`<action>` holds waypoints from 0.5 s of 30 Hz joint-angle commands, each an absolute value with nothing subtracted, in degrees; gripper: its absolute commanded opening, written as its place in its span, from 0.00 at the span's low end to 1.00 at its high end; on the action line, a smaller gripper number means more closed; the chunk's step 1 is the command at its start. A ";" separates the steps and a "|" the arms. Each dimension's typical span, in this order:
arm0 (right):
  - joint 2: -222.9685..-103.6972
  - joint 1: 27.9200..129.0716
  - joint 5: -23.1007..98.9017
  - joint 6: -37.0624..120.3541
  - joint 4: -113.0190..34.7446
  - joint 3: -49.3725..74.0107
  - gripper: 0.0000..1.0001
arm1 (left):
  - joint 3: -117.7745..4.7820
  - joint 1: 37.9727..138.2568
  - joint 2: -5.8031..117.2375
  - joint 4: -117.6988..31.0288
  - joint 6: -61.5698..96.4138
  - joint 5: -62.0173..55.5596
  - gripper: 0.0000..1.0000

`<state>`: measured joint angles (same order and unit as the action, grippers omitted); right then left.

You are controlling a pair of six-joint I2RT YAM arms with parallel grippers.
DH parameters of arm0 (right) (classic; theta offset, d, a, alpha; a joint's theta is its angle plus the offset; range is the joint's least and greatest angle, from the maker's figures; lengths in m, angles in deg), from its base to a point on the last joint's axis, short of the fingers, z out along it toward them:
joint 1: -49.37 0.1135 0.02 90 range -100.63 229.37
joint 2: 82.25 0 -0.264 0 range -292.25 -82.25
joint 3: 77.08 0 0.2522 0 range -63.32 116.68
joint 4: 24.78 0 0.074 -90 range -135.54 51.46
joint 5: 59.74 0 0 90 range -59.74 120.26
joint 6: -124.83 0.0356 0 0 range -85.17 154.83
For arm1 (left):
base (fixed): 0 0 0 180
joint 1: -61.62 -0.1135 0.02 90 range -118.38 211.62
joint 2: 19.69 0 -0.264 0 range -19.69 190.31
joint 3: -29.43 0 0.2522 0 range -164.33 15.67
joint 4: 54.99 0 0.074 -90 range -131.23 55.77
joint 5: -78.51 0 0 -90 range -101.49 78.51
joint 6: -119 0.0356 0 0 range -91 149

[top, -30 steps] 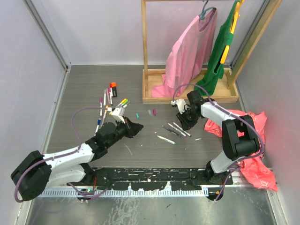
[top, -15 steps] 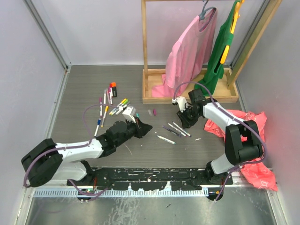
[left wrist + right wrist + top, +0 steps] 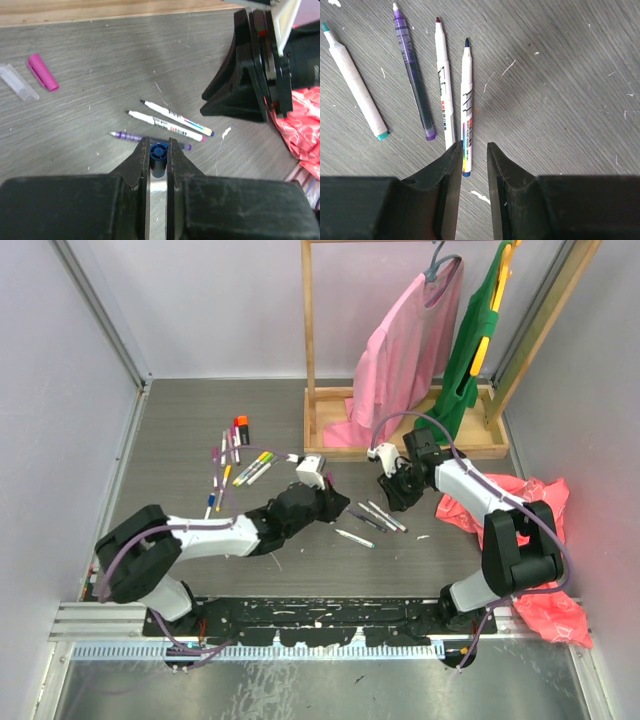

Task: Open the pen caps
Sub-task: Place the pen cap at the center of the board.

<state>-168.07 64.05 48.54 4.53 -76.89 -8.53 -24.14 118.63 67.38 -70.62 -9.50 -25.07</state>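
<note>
**Four pens open, lots more to go**

My left jaws are shut tight on a blue-ended pen (image 3: 159, 154). It points away from the wrist camera, so I only see its round blue end between the jaws. I cannot tell if that end is the cap.

My right jaws are open just a little, with nothing between them. They hang over the worktop (image 3: 180, 440), right above the open pens.

Four pens are done, I think. They lie side by side in the middle of the worktop, at about 3 o'clock from my left jaws in the top view. Their tips are bare: a teal-tipped pen (image 3: 355, 87), a purple pen (image 3: 414, 80), a red-tipped pen (image 3: 442, 85) and a blue-tipped pen (image 3: 466, 110).

A pink cap (image 3: 42, 71) and a clear cap (image 3: 17, 82) lie loose, close together, at about 10 o'clock in the left wrist view.

The rest is not done. A bunch of capped pens (image 3: 228, 455) lies at about 10 o'clock from my left jaws, well apart from the open ones. The orange-and-black marker (image 3: 241, 429) is at the far end of that bunch.

I think the next job is to pull the cap off the pen I hold.
</note>
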 commanded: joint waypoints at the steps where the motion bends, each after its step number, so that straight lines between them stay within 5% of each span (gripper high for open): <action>1: -165.38 64.31 48.42 3.82 -76.30 -6.45 0.32 | -33.61 118.96 72.52 -62.21 -10.65 -30.11 0.00; 15: -164.08 63.47 45.29 5.34 -74.51 -6.75 0.32 | -63.59 118.17 92.48 -33.16 -13.97 -46.04 0.00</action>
<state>-166.72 63.85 46.27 4.88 -76.30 -8.49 -55.31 118.63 88.95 -43.82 -12.65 -38.47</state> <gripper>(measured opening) 0.322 0.082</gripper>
